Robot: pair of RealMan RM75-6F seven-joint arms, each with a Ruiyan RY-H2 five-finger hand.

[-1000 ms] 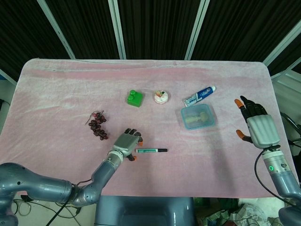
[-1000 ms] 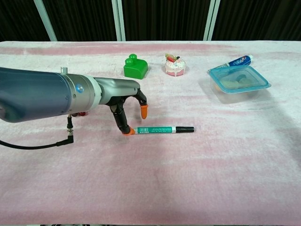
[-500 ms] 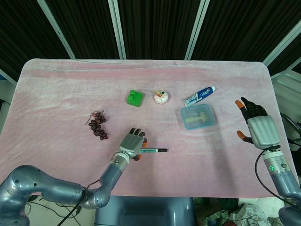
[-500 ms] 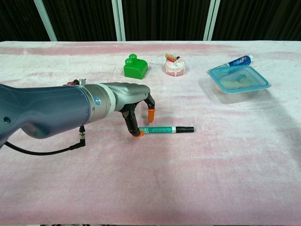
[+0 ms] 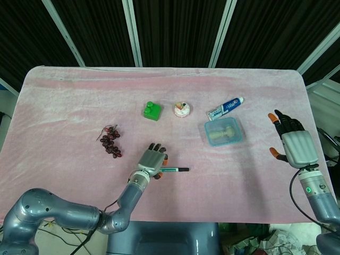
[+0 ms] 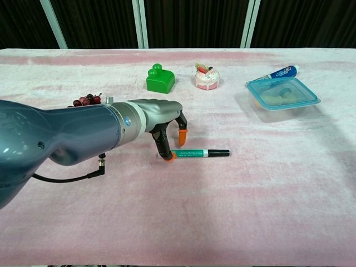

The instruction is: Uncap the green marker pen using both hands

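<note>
The left hand [image 5: 151, 161] is reaching over the pink cloth [image 5: 64, 106] near the table's front, fingers [image 6: 165, 146] curling downward w/ orange tips showing. In the chest view one fingertip is touching down right at the green end of the marker [image 6: 199, 153]; another is hanging just above the cloth beside it. The hand isn't gripping anything, fingers are apart, the marker's green end between them. The marker is lying flat on the cloth, pointing left-right, green body toward the left hand and black cap toward the robot's right; in the head view the hand is covering the barrel's near end [image 5: 173, 170].

The right hand [image 5: 295, 144] is hovering far off at the cloth's right edge, palm facing down, fingers spread & holding nothing; it's showing only in the head view, well apart from the marker.

Further out from the left hand: a bunch of dark grapes [image 5: 110, 141] is lying to its left & slightly back. Behind the marker, a green toy block [image 5: 151, 111] and a small frosted cake [image 5: 182, 109] are sitting side by side, apart from each other. To the right of those, a clear blue-rimmed container [image 5: 223, 131] w/ its lid on is resting on the cloth, and a toothpaste tube [image 5: 225, 108] is lying tilted just behind it. Dark curtain panels w/ pale frames are standing behind the table.
</note>
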